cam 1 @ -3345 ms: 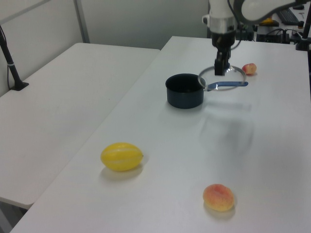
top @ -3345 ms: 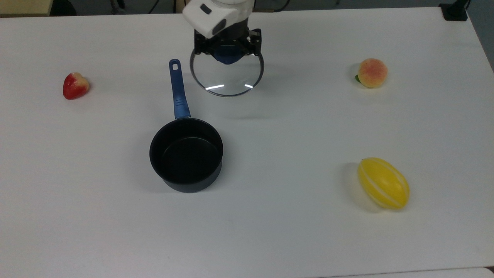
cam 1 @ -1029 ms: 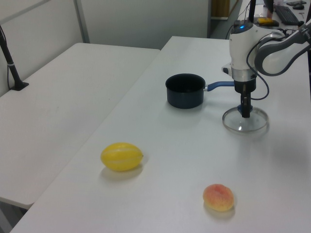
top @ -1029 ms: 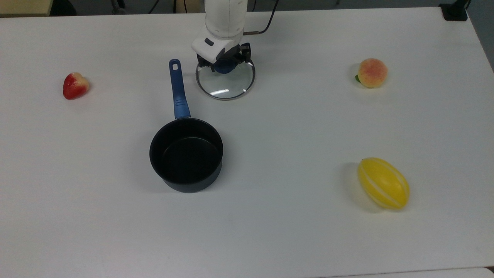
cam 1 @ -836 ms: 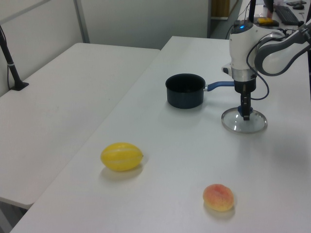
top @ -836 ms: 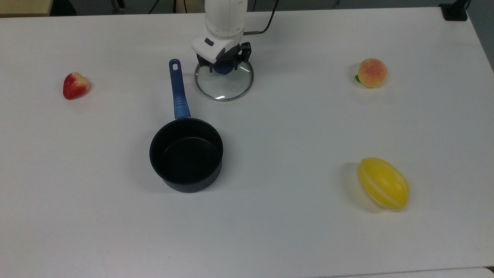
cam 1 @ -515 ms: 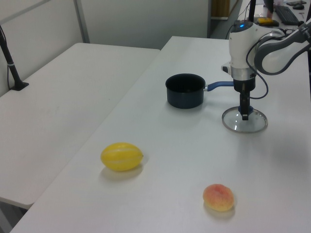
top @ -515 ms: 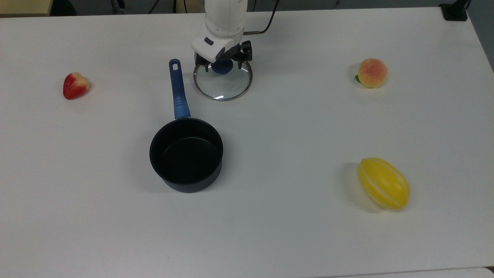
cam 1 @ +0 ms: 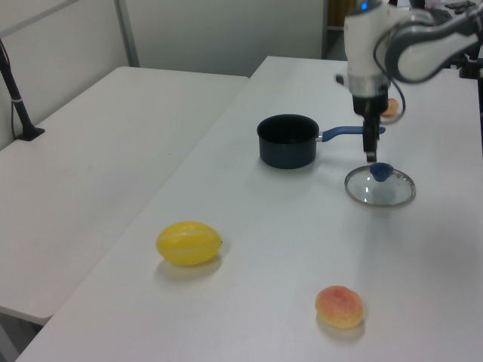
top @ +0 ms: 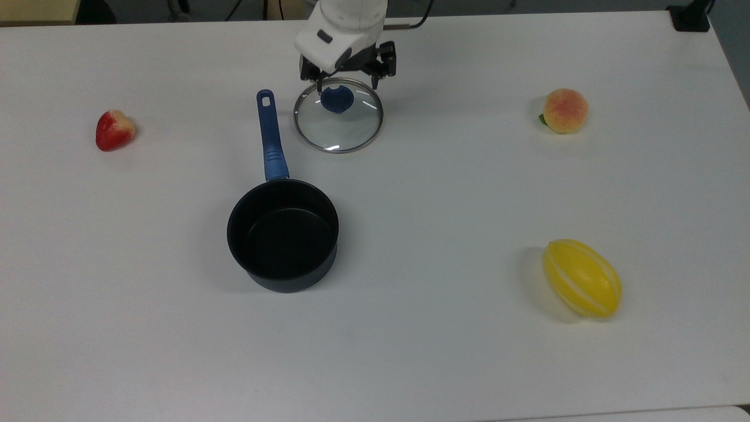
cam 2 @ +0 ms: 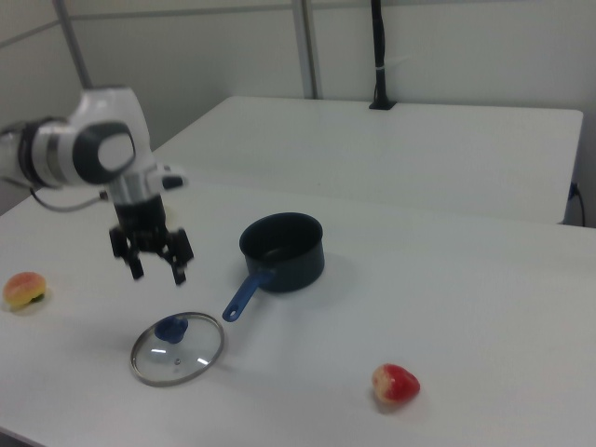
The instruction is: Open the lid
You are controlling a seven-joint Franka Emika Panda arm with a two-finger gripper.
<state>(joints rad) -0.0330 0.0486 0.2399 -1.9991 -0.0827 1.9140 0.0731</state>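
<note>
Three pieces of toy fruit are spread over the white table (top: 445, 351), and in the top view the nearest to the camera is the yellow melon (top: 582, 278) at the top view's lower right. Further in, left of centre, stands the black saucepan (top: 283, 234), uncovered, its long blue handle (top: 269, 136) running away from the camera. Beyond the pan, just beside the far end of that handle on the top view's right, the lid (top: 338, 123) lies flat on the table, blue knob (top: 336, 99) up; it is well apart from the pan's rim. At about the same depth sit the red strawberry (top: 114, 130) on the top view's far left and the peach (top: 565, 110) on the far right. Farthest back, the gripper (top: 348, 82) hangs above the lid's far edge with its fingers spread wide and nothing between them. In the right view the gripper (cam 2: 155, 273) is clearly raised off the lid (cam 2: 178, 347), with open air between the fingertips and the knob. In the left view it (cam 1: 370, 156) appears to hover a little above the knob, though from that side the gap is hard to judge.
</note>
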